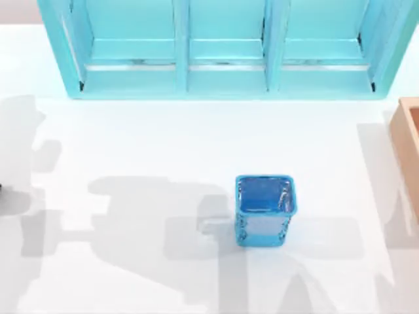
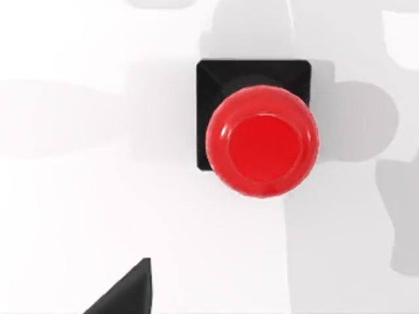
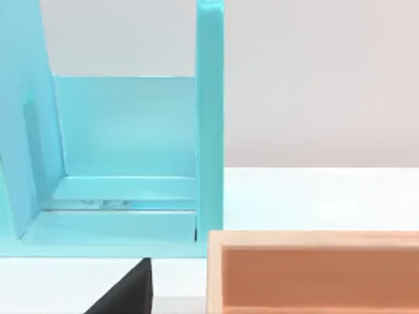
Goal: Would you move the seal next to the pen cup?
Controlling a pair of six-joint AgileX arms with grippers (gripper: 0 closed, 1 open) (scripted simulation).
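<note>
Seal (image 2: 258,127) sits upright on the bare white table (image 2: 78,216), seen from directly above in the left wrist view: glossy red knob on a black square base. Where that puts it on the table I can't say. It looks small, light and rigid. The knob is round and slick, so I'd expect it to slip under the fingers; the flat sides of the base, or the neck just below the knob, look like the safer hold. Nothing crowds it.

Left gripper: one dark fingertip (image 2: 127,291) in frame, not touching the seal; can't tell how the jaws stand. Same for the right, a tip (image 3: 127,291) near the shelf unit (image 3: 124,144) and wooden box (image 3: 314,275).

Pen cup (image 1: 264,209) stands right of centre in the top view, with open table all round it. Shelf well behind, box at the right edge.
</note>
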